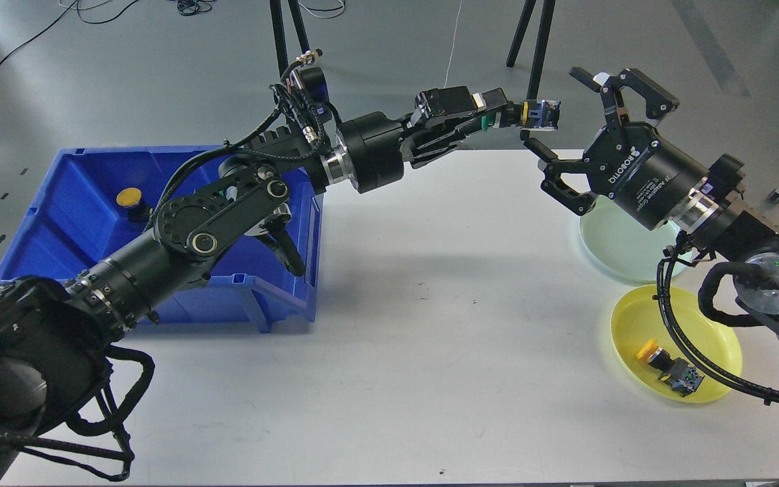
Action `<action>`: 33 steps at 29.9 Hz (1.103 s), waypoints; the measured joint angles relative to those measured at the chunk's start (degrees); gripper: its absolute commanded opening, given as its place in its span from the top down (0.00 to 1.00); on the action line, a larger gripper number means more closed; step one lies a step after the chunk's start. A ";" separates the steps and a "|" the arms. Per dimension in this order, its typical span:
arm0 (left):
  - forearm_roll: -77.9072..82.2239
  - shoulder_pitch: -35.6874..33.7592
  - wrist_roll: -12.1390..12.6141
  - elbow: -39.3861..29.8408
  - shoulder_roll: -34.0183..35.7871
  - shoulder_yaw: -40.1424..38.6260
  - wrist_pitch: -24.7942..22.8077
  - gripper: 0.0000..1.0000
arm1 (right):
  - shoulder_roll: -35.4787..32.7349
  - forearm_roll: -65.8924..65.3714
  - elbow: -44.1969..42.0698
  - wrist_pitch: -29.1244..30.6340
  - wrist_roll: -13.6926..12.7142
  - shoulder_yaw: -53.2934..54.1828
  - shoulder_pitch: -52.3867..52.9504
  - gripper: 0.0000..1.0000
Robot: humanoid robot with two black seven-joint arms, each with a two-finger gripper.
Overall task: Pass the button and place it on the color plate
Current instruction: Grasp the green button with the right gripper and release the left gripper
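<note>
My left gripper [498, 116] is shut on a green-capped button [528, 114], held in the air above the table's far edge with its black, yellow and blue body pointing right. My right gripper [558, 111] is open. Its fingers stand just right of the button, one above and one below, not touching it. A pale green plate [616, 247] lies on the table under the right arm. A yellow plate [700, 335] in front of it holds a yellow-capped button [667, 365]. Another yellow-capped button [129, 199] lies in the blue bin [58, 223].
The blue bin stands at the table's left, under my left arm. Tripod legs [531, 40] stand behind the table's far edge. The white table [430, 338] stretches between bin and plates. My right arm's cables [694, 352] hang over the yellow plate.
</note>
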 measured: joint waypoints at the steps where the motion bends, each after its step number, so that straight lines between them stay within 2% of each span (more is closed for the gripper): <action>1: 0.00 0.00 0.00 0.00 0.00 0.00 0.00 0.87 | 0.00 0.00 0.14 0.07 -0.01 -0.45 0.07 0.15; 5: 0.00 0.00 0.00 0.00 0.00 -0.01 0.00 0.87 | -0.05 0.00 0.68 0.25 -0.02 -1.48 0.40 0.19; 14: 0.08 0.00 0.00 0.00 0.00 -0.03 0.00 0.87 | -0.09 -0.12 0.73 0.56 0.04 -1.85 0.40 0.42; 24: 0.10 0.00 0.00 -0.01 0.00 -0.03 0.00 0.87 | -0.10 -0.32 0.66 0.58 0.10 -1.85 0.48 0.52; 33: 0.09 -0.03 -0.01 -0.11 -0.02 -0.12 0.03 0.86 | -0.09 -0.36 0.62 0.35 0.05 -1.87 0.69 0.84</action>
